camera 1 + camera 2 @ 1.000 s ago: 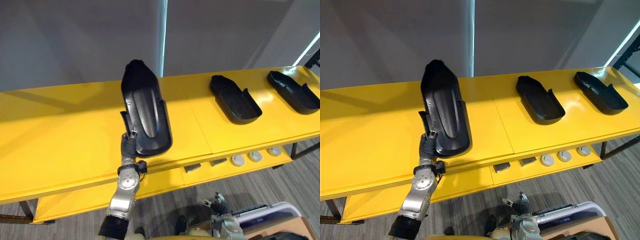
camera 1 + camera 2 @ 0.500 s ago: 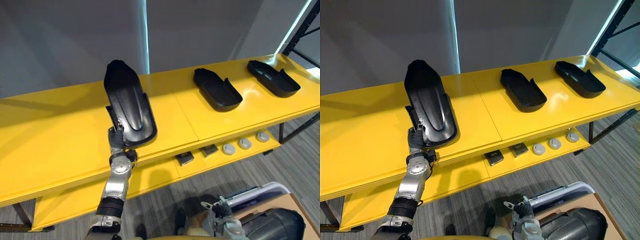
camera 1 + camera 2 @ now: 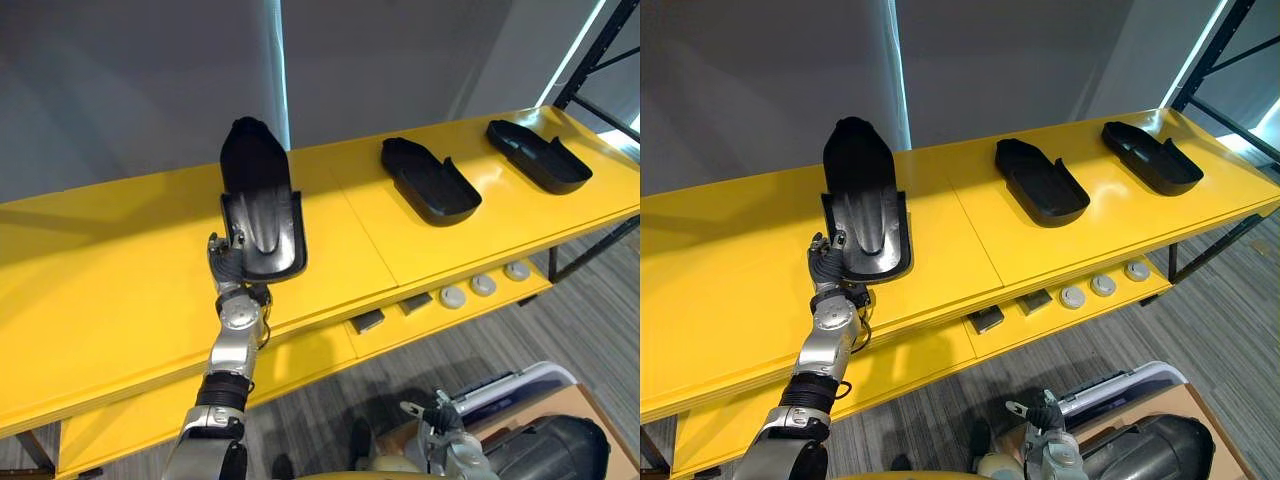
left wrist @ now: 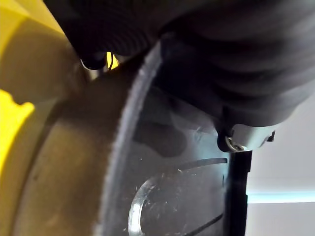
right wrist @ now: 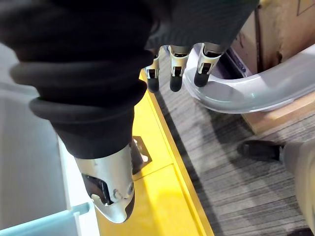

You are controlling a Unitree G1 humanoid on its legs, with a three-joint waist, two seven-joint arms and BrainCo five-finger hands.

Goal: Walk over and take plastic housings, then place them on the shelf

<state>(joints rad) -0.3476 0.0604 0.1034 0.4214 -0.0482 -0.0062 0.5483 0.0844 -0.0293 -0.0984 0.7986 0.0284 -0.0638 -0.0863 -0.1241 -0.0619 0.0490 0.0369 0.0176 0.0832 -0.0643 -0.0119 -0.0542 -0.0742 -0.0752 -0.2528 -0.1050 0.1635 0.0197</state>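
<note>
Over smooth yellow shelf (image 3: 100, 260), elongated black plastic housing (image 3: 260, 200)

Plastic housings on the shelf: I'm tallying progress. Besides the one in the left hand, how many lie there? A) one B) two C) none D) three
B: the middle housing and the right housing lie on the shelf; the left hand grips a third housing.
</note>
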